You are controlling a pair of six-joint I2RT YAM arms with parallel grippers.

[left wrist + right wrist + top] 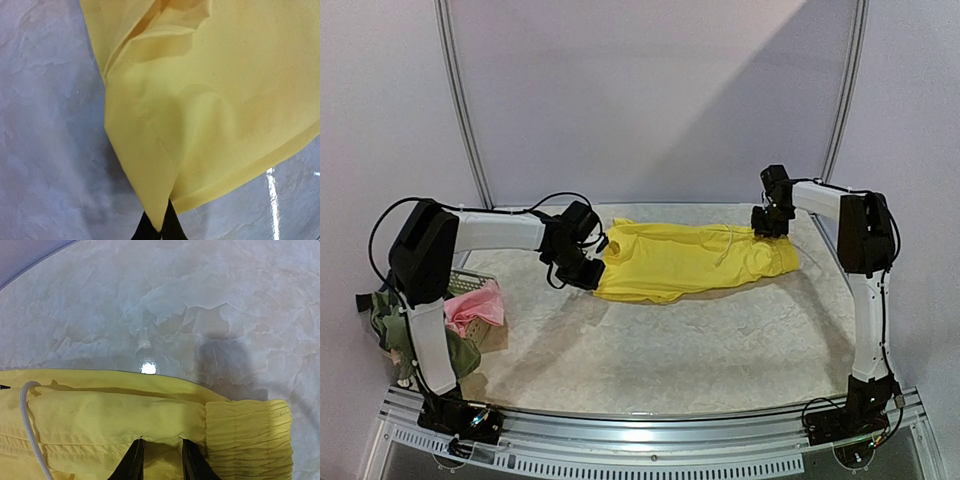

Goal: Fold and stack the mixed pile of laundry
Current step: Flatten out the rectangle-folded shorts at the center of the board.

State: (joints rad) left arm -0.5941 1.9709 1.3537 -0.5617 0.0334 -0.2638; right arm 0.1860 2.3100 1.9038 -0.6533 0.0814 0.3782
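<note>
The glossy desk [720, 350] carries the shorts [690, 262], spread across its far middle. My left tool [592, 274] is clamped on only a thin corner of the hem, and a sharp pull could strip it free. My right tool [161, 462] straddles the waistband with its fingers narrowly parted; I can't tell if it grips. The loose cord [30, 430] could snag mid-fold.
</note>
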